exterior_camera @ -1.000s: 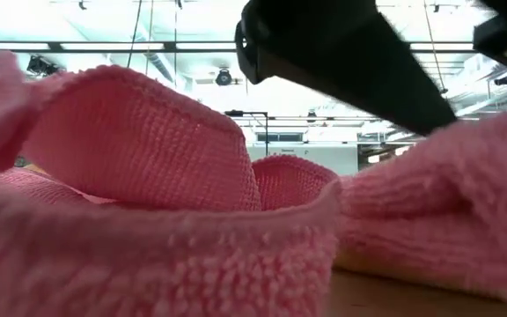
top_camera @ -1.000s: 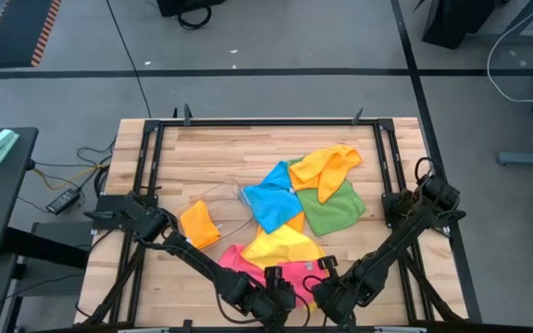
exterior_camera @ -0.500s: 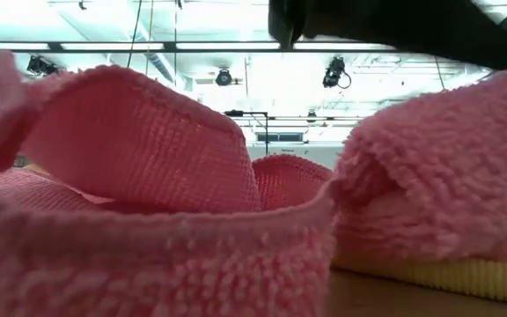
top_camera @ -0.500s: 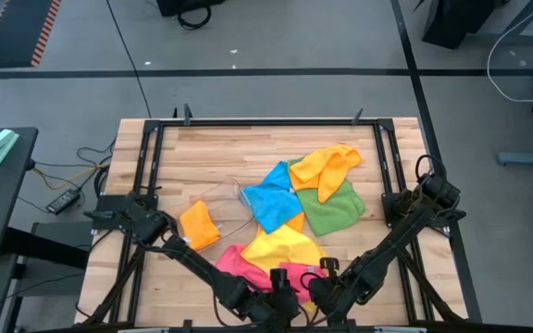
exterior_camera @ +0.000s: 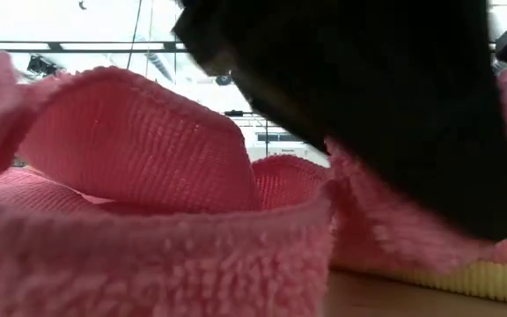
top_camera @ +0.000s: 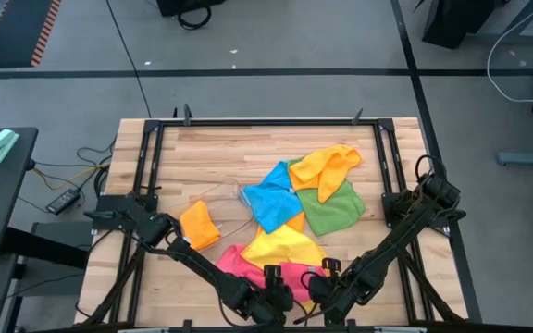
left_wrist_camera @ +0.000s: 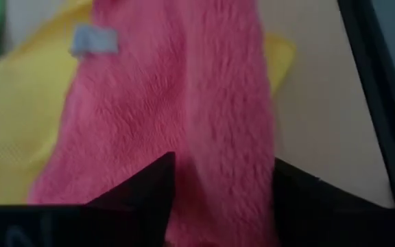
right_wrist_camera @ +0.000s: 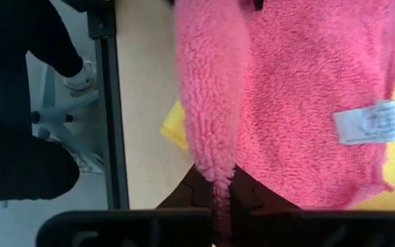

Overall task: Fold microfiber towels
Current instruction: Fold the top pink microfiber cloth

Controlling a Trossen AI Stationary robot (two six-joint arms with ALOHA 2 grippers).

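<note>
pink towel [top_camera: 248,264] | rumpled, near edge | atop yellow towel [top_camera: 283,245]

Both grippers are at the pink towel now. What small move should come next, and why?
Probably the left gripper should close on the pink microfiber towel: its fingers straddle the cloth's edge with a gap, while the right gripper already pinches a raised fold. Then both can lift it off the yellow towel.

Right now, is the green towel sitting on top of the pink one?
No, in the high view the green towel lies farther back, apart from the pink towel at the near edge.
</note>
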